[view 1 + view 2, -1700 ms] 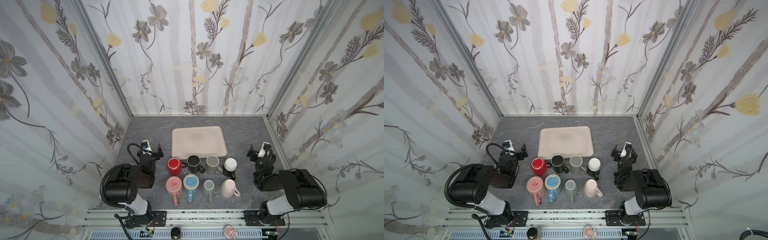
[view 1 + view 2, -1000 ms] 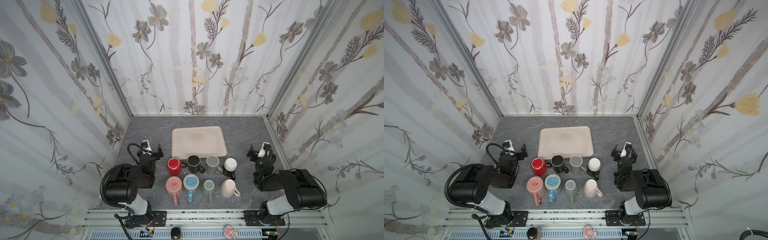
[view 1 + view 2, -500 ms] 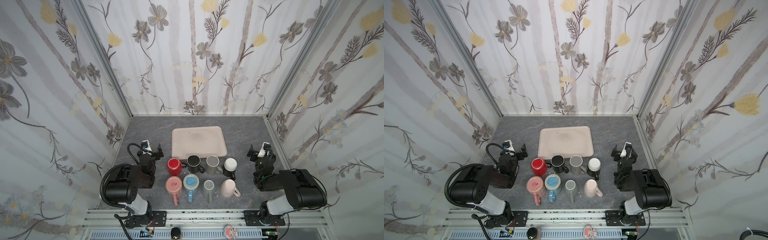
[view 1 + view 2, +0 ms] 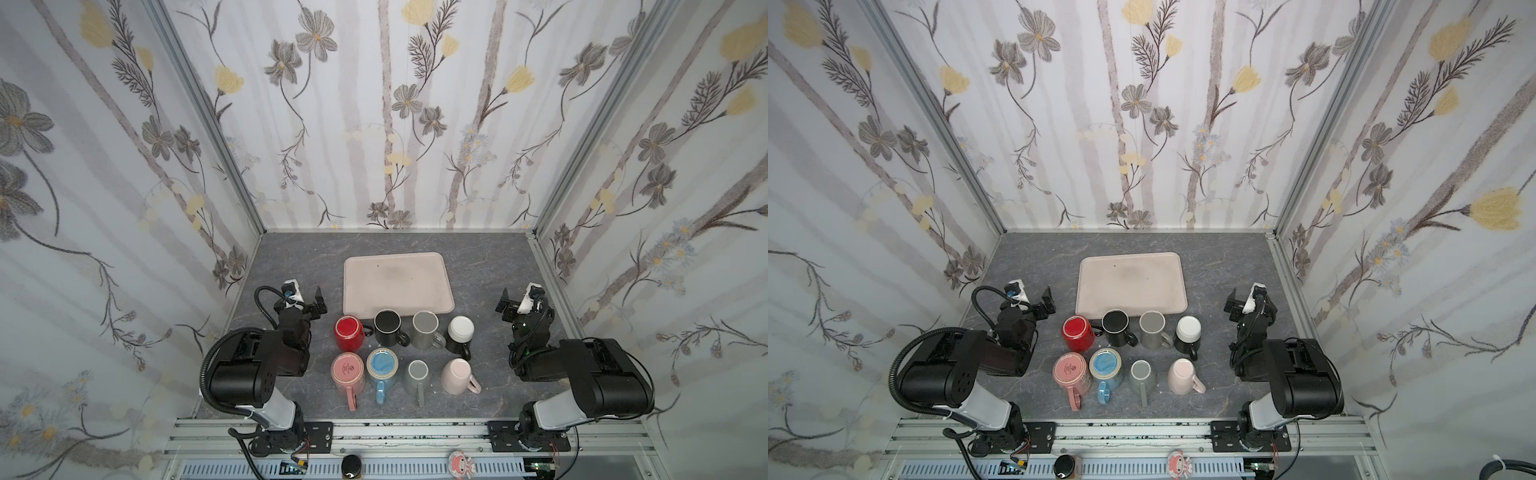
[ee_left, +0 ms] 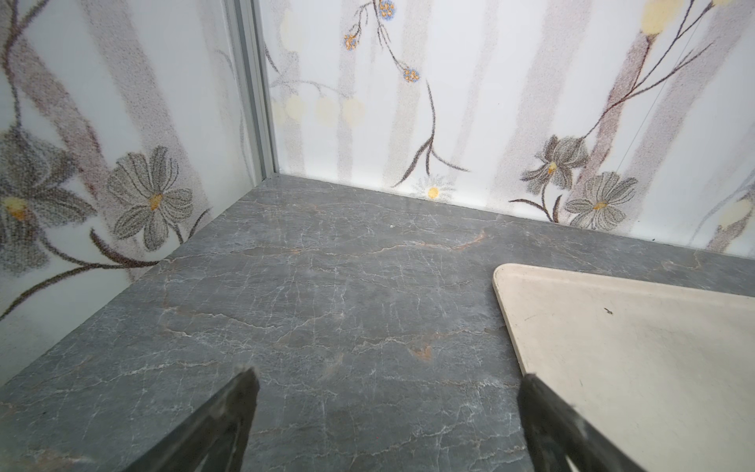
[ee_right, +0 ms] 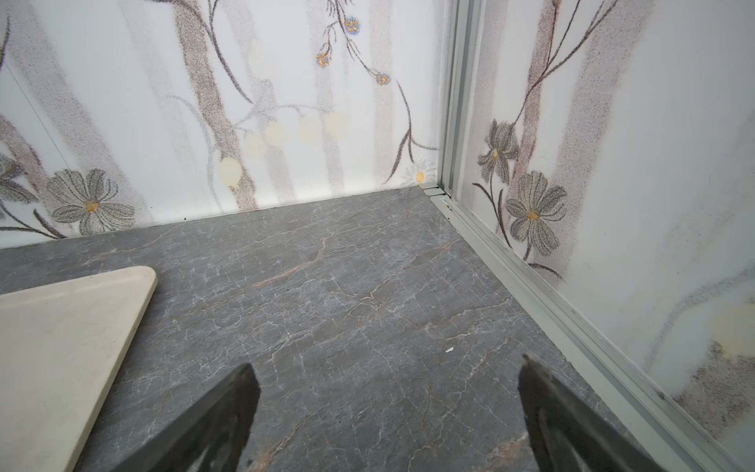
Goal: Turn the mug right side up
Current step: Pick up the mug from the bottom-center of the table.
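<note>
While the left pincer (image 5: pixel 388 378) and the right pincer (image 6: pixel 386 367) are held wide and empty, no turning is judged begun. Eight mugs (image 4: pixel 424 332) — apparently base-up — are ranged on the desk (image 4: pixel 291 257) just beside the tray (image 4: pixel 395 278).

Eight mugs (image 4: pixel 424 330) beside beige tray (image 4: pixel 395 280)
</note>
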You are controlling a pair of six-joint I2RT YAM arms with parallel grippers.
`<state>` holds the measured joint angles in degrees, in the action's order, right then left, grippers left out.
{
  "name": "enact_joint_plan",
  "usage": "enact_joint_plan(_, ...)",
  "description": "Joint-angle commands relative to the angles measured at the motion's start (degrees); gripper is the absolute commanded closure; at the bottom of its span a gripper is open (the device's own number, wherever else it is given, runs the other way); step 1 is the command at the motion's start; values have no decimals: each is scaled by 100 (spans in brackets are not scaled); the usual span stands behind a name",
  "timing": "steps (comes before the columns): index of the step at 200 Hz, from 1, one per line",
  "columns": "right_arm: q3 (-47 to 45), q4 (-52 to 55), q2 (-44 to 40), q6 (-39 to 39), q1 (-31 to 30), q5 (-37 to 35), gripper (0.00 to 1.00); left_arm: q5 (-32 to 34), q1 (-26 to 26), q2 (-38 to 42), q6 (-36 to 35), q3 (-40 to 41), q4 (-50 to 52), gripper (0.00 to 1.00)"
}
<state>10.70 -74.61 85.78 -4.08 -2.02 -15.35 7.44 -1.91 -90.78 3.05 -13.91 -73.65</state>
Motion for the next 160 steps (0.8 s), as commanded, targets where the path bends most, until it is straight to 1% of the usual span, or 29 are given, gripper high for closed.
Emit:
enact_joint_plan(1, 115, 345, -297, -72, 0, -9, 0, 235, 7, 266, 75, -85, 76, 0)
enact_joint_plan(22, 413, 1238, -660, -193, -15, -416, 0, 260, 6, 883, 74, -326, 1010, 0)
enact_joint_plan(32, 658, 1906, -828, -381, -25, -706, 0, 348, -12, 1182, 110, -379, 1307, 0)
enact_joint_plan(41, 902, 2614, -971, -618, -52, -1098, 0, 583, -11, 1497, 325, -385, 1480, 0)
enact_joint_plan(55, 1247, 3564, -1158, -1295, -61, -1565, 0, 1139, -2, 2014, 843, -372, 1607, 0)
enact_joint_plan(62, 1408, 3974, -1249, -1744, -62, -1821, 0, 1549, -2, 2221, 1307, -391, 1643, 0)
enact_joint_plan(66, 1486, 4206, -1313, -1947, -62, -1855, 1, 1777, 2, 2314, 1540, -396, 1672, 0)
enact_joint_plan(72, 1585, 4508, -1435, -2385, -49, -1844, 0, 2052, 12, 2457, 2087, -424, 1787, 0)
enact_joint_plan(78, 1705, 5184, -1562, -3009, -40, -1878, 1, 2184, 36, 2633, 2579, -499, 2115, 0)
enact_joint_plan(82, 1751, 5417, -1647, -3286, -26, -1877, 0, 2213, 50, 2756, 2875, -556, 2374, 0)
enact_joint_plan(86, 1737, 5443, -1704, -3369, 7, -1696, 0, 2234, 77, 2879, 3166, -625, 2687, 0)
enact_joint_plan(96, 1511, 4981, -1897, -3263, 44, -934, 0, 2294, 139, 3188, 4080, -820, 3649, 0)
enact_joint_plan(105, 1265, 4560, -2086, -3199, 44, -259, 0, 2149, 230, 3376, 4817, -975, 4421, 0)
enact_joint_plan(112, 1130, 4400, -2223, -3207, 35, 155, 0, 1823, 335, 3453, 5063, -986, 4602, 0)
enact_joint_plan(119, 1131, 4530, -2329, -3260, 31, 491, 0, 1341, 465, 3479, 5113, -930, 4493, 0)
enact_joint_plan(134, 1331, 5340, -2495, -3260, -35, 1033, 0, 358, 690, 3432, 5260, -826, 4152, 0)
enact_joint_plan(146, 1351, 5715, -2671, -3102, -207, 1334, 0, -87, 723, 3411, 5468, -693, 3783, 0)
enact_joint_plan(160, 1242, 6070, -3046, -2905, -545, 1450, 0, -390, 724, 3518, 5687, -508, 3334, 0)
